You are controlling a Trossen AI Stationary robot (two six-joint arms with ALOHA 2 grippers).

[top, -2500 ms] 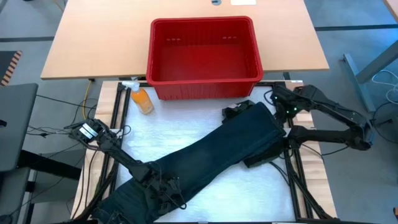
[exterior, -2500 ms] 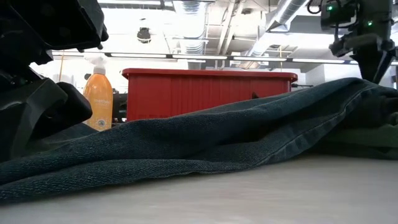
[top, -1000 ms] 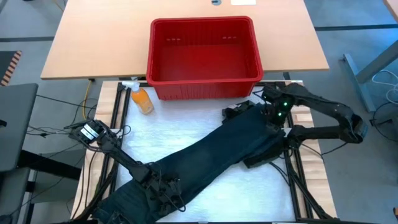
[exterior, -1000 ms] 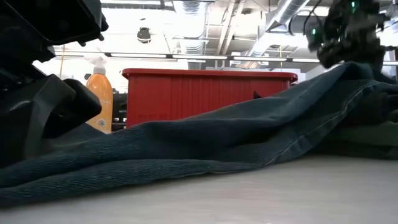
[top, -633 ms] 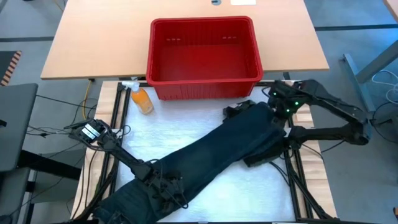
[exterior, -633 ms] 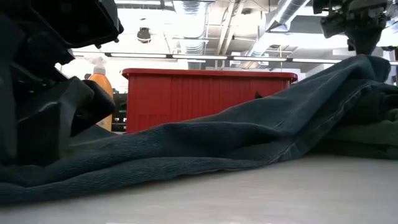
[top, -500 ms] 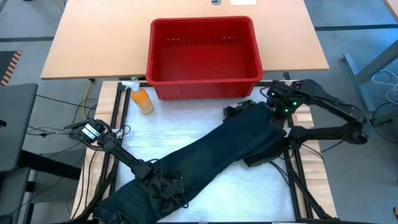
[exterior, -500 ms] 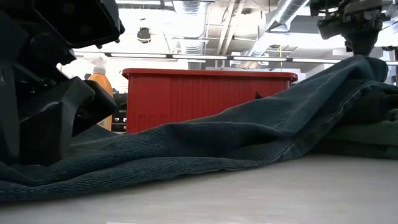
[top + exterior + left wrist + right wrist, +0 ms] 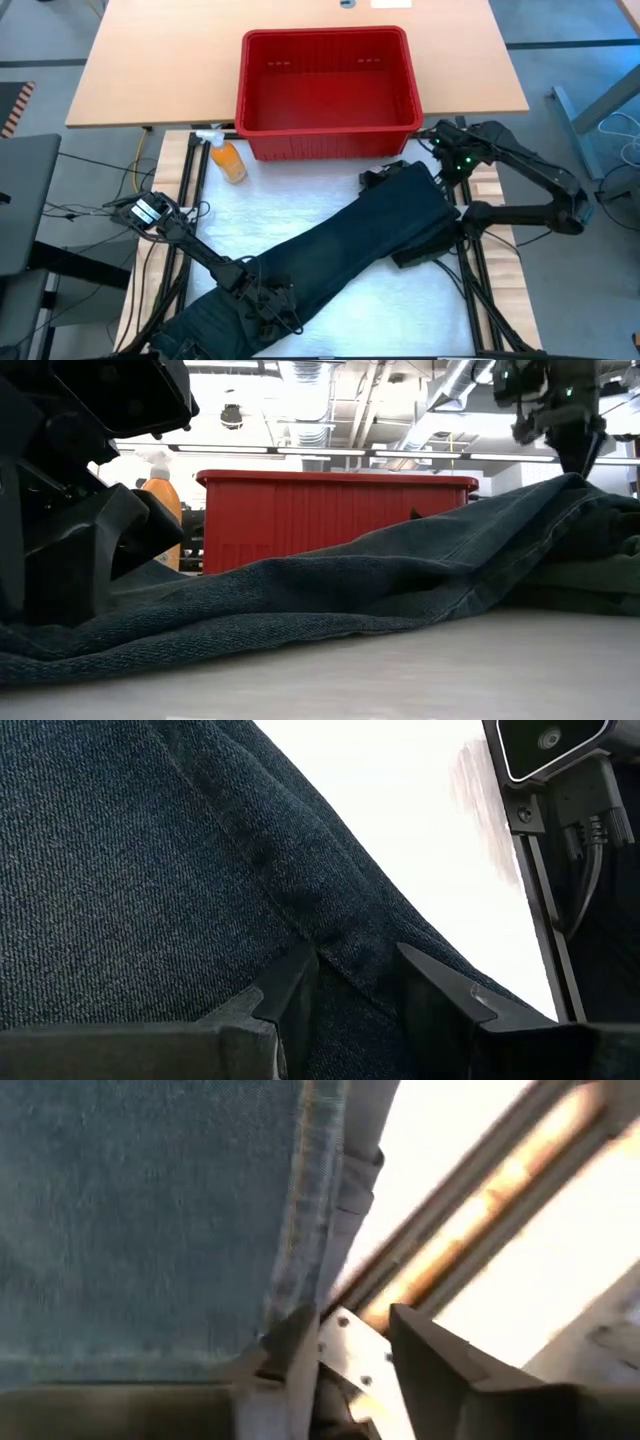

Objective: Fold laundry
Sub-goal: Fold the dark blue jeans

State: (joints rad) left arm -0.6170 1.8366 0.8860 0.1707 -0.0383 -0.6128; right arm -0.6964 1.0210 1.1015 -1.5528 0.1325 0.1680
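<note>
The laundry at work is a long dark blue denim garment (image 9: 340,245) lying slantwise across the white table top, from the near left to the far right. Its far right end rests on a dark green and black pile (image 9: 425,250), which shows in the low view as green cloth (image 9: 590,575). My left gripper (image 9: 262,296) is on the garment's near left end, open over the cloth. My right gripper (image 9: 447,168) hangs just above the garment's far right end (image 9: 572,482), pointing down. It is open, and only the table's frame shows between its fingers (image 9: 345,1355). My left gripper has a raised seam ridge (image 9: 345,960) of the denim loose between its two fingers, near the garment's near left end. The fingers come slanting down from the far left. One layer or several, I cannot tell. The cloth around them lies slack on the table.
A red plastic basket (image 9: 330,85) stands at the table's far edge, with an orange spray bottle (image 9: 230,162) to its left. A black piece (image 9: 375,178) lies by the basket's right corner. Dark frame rails (image 9: 470,270) run along the table's sides.
My right gripper has gone up and a little toward the far right, turning to point straight down. The denim's far right end, lifted into a peak under it half a second ago, has sunk back onto the pile. The rest of the garment has stayed where it was.
</note>
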